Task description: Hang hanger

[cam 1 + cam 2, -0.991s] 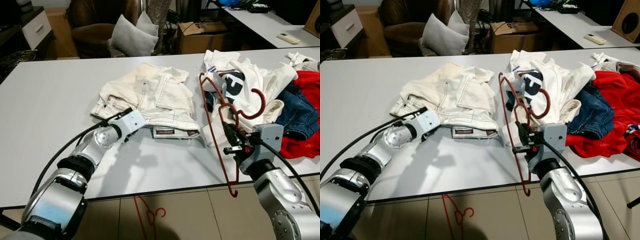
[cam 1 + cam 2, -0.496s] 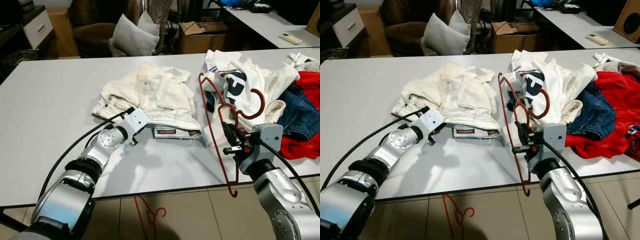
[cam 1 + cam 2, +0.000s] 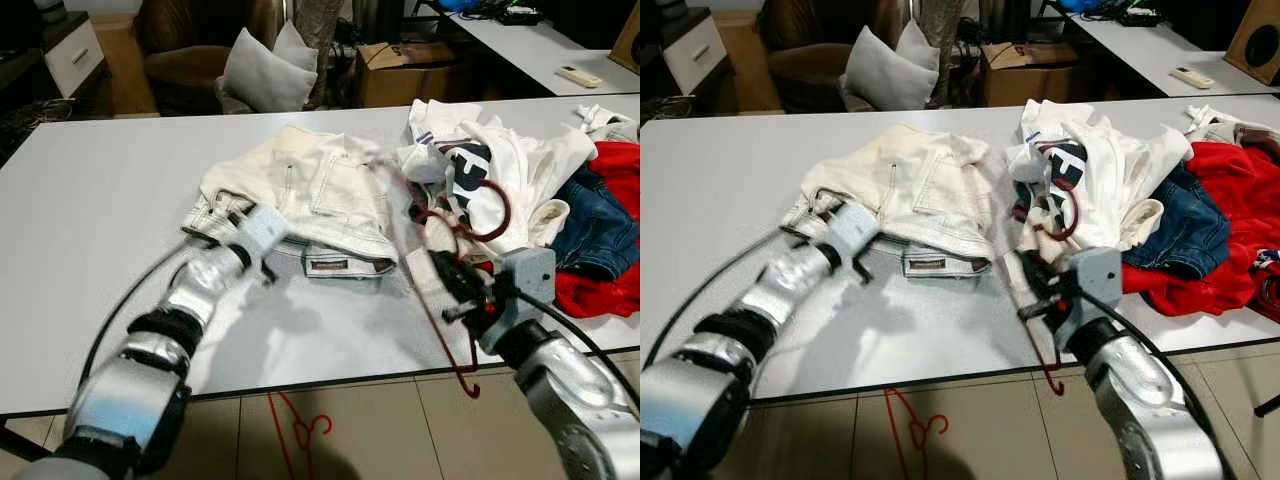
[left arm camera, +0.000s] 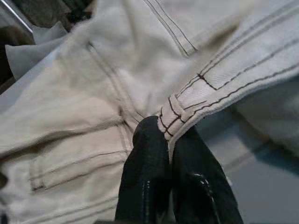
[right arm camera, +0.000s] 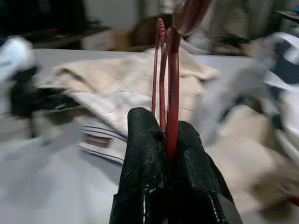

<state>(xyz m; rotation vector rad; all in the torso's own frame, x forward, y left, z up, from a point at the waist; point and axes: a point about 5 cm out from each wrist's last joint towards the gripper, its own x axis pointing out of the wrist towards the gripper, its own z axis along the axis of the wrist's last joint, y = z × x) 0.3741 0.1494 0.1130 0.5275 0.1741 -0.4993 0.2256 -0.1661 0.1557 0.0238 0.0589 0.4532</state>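
A small label (image 3: 331,266) is sewn at the front edge of the cream trousers (image 3: 300,190); its writing is too small to read. The white shirt (image 3: 480,175) in the clothes pile carries dark print, also unreadable.

The left hand (image 4: 169,142) is clenched on the waistband of the cream trousers, the stitched band pinched between its two black fingers (image 4: 147,154). Its arm reaches forward over the white counter (image 3: 90,190) to the trousers' near left corner.

The right hand (image 5: 169,140) is clamped on the red hanger (image 3: 440,280), the wires squeezed between its fingers. The hanger stands tilted above the counter's front edge, its hook up by the white shirt and its lower end hanging past the edge. The right arm rises from below the counter edge, and this part is blurred.

Another red hanger (image 3: 298,428) lies on the tiled floor.
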